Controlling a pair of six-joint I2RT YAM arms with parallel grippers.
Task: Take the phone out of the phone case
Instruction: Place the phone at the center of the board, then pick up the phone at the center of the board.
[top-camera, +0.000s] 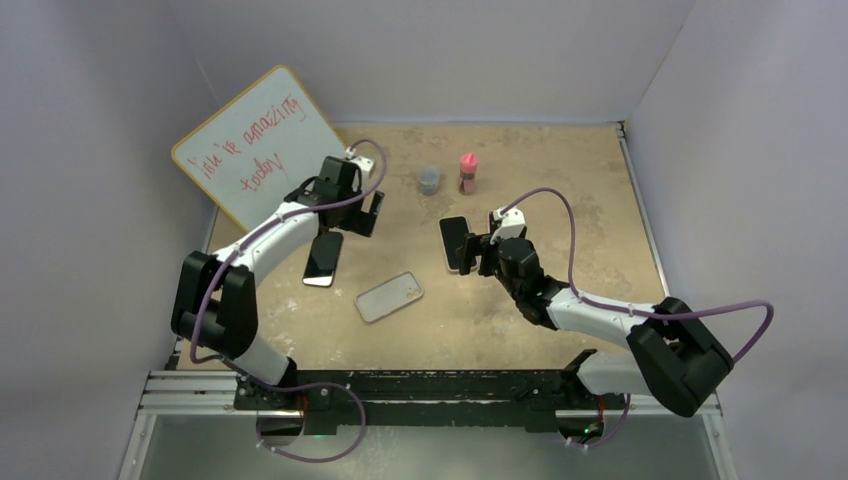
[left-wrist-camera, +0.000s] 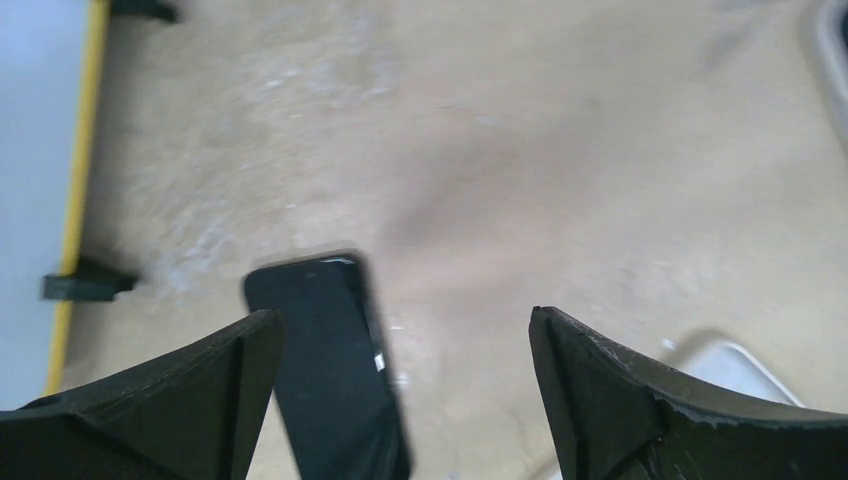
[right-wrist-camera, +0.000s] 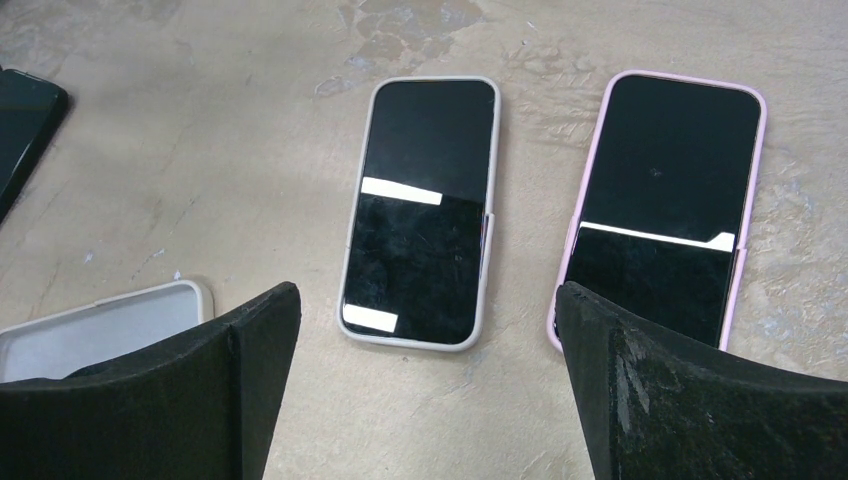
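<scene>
Empty clear phone case (top-camera: 388, 297) on the table (top-camera: 560, 190), mid near edge. Bare black phone (top-camera: 323, 258) lies just beyond, toward the left edge, apart from the case, below one finger of the left end effector (top-camera: 368, 215): wide, empty. The right end effector (top-camera: 468, 250): wide, empty, over grey-cased phone (right-wrist-camera: 420, 210) and pink-cased phone (right-wrist-camera: 660, 200).

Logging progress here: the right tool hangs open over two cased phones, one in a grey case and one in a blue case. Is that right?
Not quite: the right wrist view shows pink, not blue. The right tool hangs open over two cased phones, one in a grey case and one in a pink case.
</scene>
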